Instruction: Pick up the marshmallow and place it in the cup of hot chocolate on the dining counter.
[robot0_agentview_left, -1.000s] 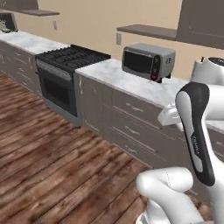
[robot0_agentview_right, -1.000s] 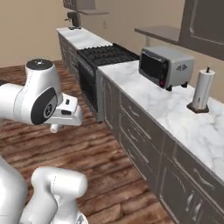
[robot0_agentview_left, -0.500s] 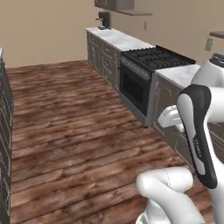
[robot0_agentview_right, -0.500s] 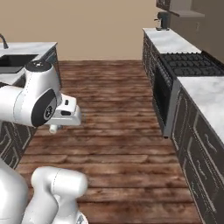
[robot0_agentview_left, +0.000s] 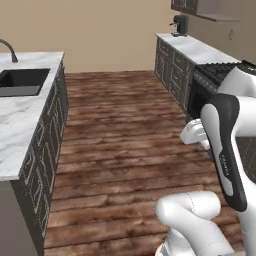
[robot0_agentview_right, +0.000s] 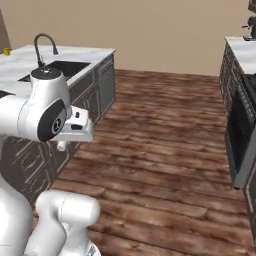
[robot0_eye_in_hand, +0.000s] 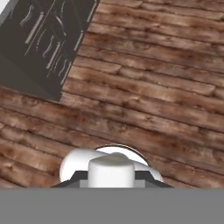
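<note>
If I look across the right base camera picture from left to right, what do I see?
Tiny yellow cup → curved faucet → black sink → wooden floor → dark oven.

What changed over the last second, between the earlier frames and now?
The base turned: both base views swung away from the microwave and round to the dining counter with its sink. That is the cameras moving, not the things. Nothing was taken hold of or let go. The arm kept its folded pose, and the gripper is shut on the marshmallow.
</note>
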